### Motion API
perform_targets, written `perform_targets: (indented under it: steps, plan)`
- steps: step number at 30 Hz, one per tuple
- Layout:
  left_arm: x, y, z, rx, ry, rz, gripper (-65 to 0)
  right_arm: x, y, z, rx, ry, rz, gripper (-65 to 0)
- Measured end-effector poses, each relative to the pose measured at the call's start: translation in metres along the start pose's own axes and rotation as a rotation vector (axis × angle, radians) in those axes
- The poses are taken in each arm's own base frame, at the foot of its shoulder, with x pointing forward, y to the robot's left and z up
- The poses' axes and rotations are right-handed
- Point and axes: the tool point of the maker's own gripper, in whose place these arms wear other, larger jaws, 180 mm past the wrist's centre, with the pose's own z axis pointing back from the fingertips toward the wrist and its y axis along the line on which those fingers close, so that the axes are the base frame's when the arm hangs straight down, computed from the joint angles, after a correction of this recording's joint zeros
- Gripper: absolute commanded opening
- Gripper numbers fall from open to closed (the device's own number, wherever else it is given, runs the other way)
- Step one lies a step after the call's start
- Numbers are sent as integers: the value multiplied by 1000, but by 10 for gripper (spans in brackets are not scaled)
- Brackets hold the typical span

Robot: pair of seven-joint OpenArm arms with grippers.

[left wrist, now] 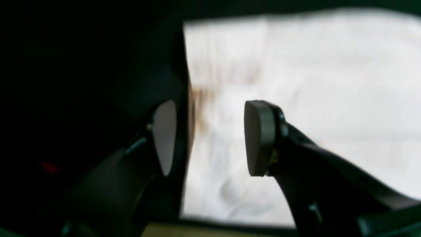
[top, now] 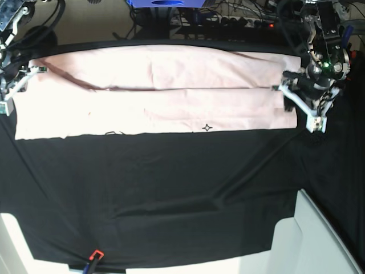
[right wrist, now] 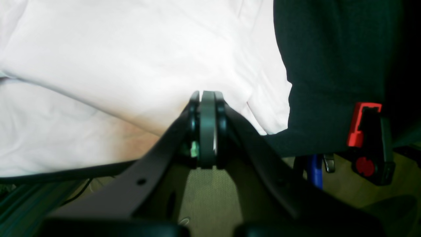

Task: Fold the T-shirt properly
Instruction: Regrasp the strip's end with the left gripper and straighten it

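Observation:
The pale pink T-shirt [top: 159, 91] lies in a long folded band across the far part of the black table cloth [top: 171, 188], with small bits of black lettering along its near edge. My left gripper [top: 297, 108] is open at the shirt's right end. In the left wrist view its pads [left wrist: 212, 138] stand either side of the shirt's edge [left wrist: 296, 98] and grip nothing. My right gripper [top: 17, 85] is at the shirt's left end. In the right wrist view it [right wrist: 207, 128] is shut, tips just above the shirt [right wrist: 115, 59], with no cloth visible between the pads.
A red clamp [right wrist: 361, 125] holds the cloth at the table's edge, and another [top: 96, 255] sits at the front edge. White surfaces [top: 319, 240] stand at the front corners. Cables and a power strip [top: 239, 20] lie behind the table.

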Motion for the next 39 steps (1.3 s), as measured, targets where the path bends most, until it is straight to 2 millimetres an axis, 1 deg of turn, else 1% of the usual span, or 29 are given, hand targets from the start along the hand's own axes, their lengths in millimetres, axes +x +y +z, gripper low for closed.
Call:
perform_targets:
  steps: [1, 3, 5, 7, 10, 13, 15, 18, 20, 22, 24, 26, 28, 29, 30, 32, 34, 35, 37, 38, 39]
  plan:
    - [5, -10, -3, -19, -8, 14, -321, 0, 0, 0, 1, 0, -1, -649]
    - [8, -27, -13, -56, -4, 12, -322, 1, 2, 0, 4, -3, -4, -649]
    - [5, -46, -24, -108, 18, 12, -322, 0, 1, 0, 2, 0, -2, -649]
    - [-3, -58, -33, -140, 52, 0, -322, 0, 1, 0, 2, 1, -5, -649]
    - [-23, -65, -43, -153, 116, -6, -322, -2, 1, 0, 2, 4, -2, -649]
    - [-34, -64, -45, -153, 142, 3, -324, -2, 0, 0, 0, 6, 0, -649]
    - [-39, -58, -44, -144, 152, -8, -324, -3, 1, 0, 1, 7, 0, -649]
    - [-46, -41, -41, -116, 160, -39, -324, -5, 0, 0, 1, 12, 1, -649]
    - [-46, -33, -41, -102, 156, -45, -324, -5, 1, 0, 2, 12, 0, -649]
    - [-42, -33, -41, -101, 142, -45, -324, -5, 1, 0, 1, 12, 0, -649]
    - [-44, -33, -40, -102, 144, -47, -324, -5, 1, 0, 1, 12, 0, -649]
    - [-43, -34, -36, -106, 138, -49, -324, -5, 1, 0, 1, 12, 1, -649]
    - [-37, -30, -28, -98, 115, -55, -324, -5, 1, 0, 3, 11, -1, -649]
    - [-28, -23, -22, -84, 84, -44, -324, -5, 2, 0, 4, 11, -2, -649]
    - [-18, -8, -15, -47, 43, -16, -324, -5, 2, 0, 4, 12, -1, -649]
    - [-6, 30, -2, 51, -5, 30, -326, -6, 0, 1, 1, 15, 2, -649]
    - [-3, 62, 10, 140, -21, 53, -328, -8, 0, 1, -1, 17, 0, -649]
    - [-6, 73, 16, 165, -16, 46, -328, -9, 0, 1, 0, 20, 0, -649]
    - [-10, 73, 24, 172, -9, 32, -338, -10, 1, 1, 2, 21, -1, -649]
    - [-11, 69, 26, 160, -12, 33, -361, -10, 1, 1, 2, 21, -1, -649]
    - [-12, 63, 26, 135, -16, 35, -398, -9, 1, 1, 1, 21, -1, -649]
